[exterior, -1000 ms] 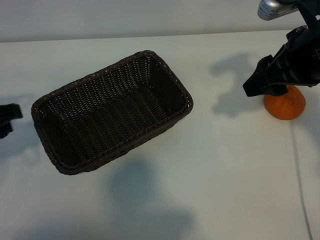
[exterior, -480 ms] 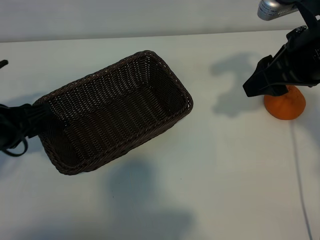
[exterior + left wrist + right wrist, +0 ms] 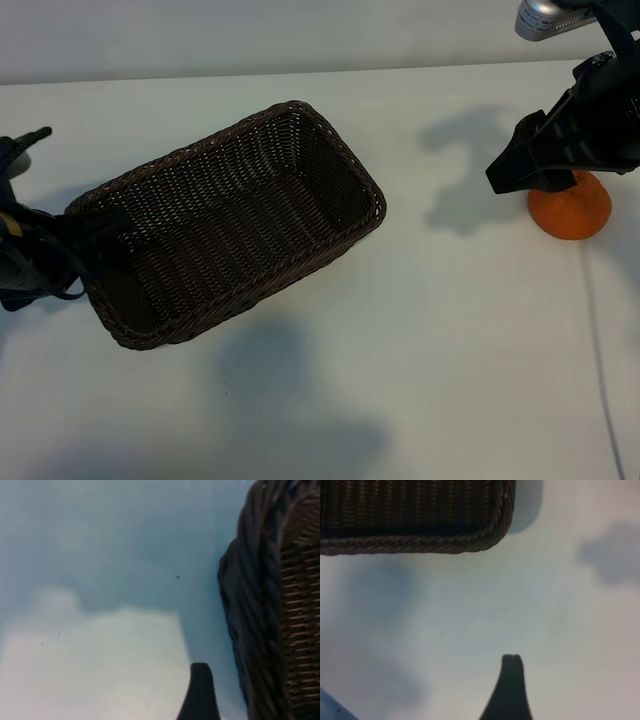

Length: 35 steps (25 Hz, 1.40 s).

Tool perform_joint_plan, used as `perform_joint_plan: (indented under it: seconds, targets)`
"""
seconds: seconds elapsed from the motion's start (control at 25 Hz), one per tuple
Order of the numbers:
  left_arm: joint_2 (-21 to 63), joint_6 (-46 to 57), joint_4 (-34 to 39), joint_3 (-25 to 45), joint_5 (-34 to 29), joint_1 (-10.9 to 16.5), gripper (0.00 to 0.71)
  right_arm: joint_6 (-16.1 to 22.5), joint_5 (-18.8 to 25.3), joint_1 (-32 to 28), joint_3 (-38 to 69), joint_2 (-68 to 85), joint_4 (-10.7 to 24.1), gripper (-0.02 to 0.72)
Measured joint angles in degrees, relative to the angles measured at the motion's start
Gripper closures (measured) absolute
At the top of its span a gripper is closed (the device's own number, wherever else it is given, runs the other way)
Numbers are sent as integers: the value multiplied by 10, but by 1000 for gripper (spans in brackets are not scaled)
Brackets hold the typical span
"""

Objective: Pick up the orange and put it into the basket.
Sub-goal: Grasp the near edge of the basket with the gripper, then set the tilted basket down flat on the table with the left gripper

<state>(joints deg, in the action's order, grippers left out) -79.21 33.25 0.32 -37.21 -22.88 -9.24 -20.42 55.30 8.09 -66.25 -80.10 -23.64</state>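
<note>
The orange sits on the white table at about three o'clock from the basket, well apart from it, with its upper part hidden behind my right gripper. That gripper hangs over the fruit with its jaws spread wide and nothing in them. My left gripper is at the basket's nine o'clock end, at the braided rim, jaws also wide and holding nothing.

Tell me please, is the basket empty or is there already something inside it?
Empty. The exterior view shows only bare weave inside the basket, and the orange sits on the table beside the right claw.
</note>
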Motion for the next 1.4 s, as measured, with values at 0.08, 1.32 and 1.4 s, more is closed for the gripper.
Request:
perform_joint_plan:
  seconds: [0.08, 1.32, 1.4]
  targets:
    - [-17, -1, -3, 0, 6, 0, 125, 0, 0, 0, 0, 0, 0, 108]
    - [-124, -2, -19, 0, 89, 0, 493, 0, 0, 0, 0, 0, 0, 108]
    - [-124, 2, -24, 0, 97, 0, 564, 0, 0, 0, 0, 0, 0, 108]
